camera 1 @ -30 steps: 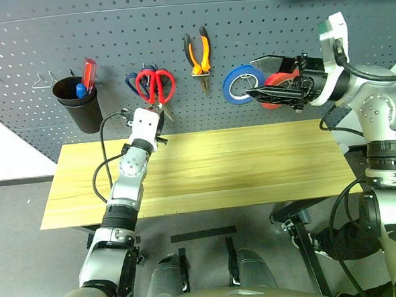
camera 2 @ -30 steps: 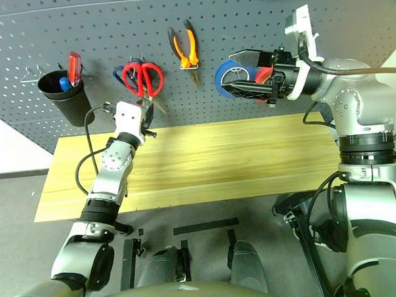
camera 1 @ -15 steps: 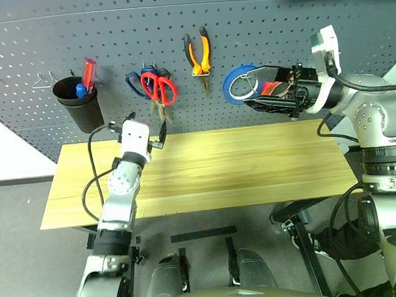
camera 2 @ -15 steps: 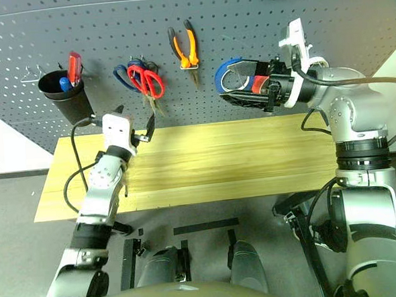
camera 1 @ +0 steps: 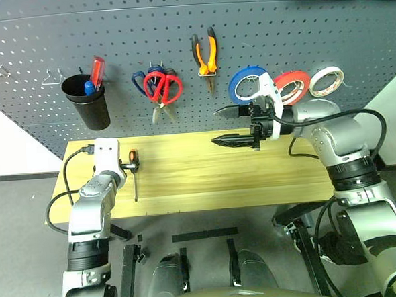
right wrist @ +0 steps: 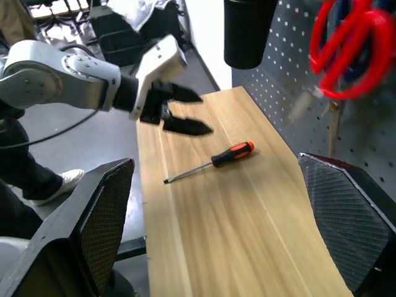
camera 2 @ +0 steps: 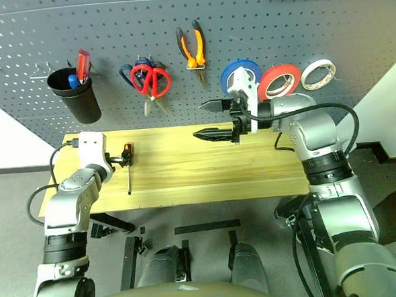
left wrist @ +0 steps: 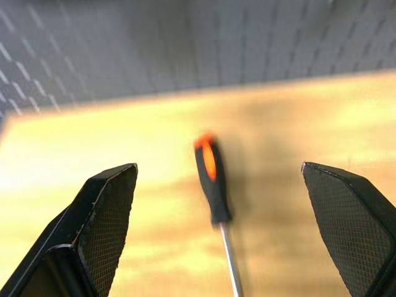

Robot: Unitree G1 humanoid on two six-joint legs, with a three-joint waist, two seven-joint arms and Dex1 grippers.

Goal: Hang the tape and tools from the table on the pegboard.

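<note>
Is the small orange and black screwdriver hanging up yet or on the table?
On the table: the screwdriver lies flat by the left gripper.

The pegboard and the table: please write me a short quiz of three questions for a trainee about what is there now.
1. True or false: the red tape hangs on the pegboard between the blue roll and the white roll.
2. Which of the tools still lies on the table? A) red-handled scissors B) pliers C) small screwdriver
3. Fill in: the left hand is ____, with the screwdriver lying below and ahead of its fingers, untouched.

Key: 1 true; 2 C; 3 open. The right hand is open too and holds nothing.
</note>
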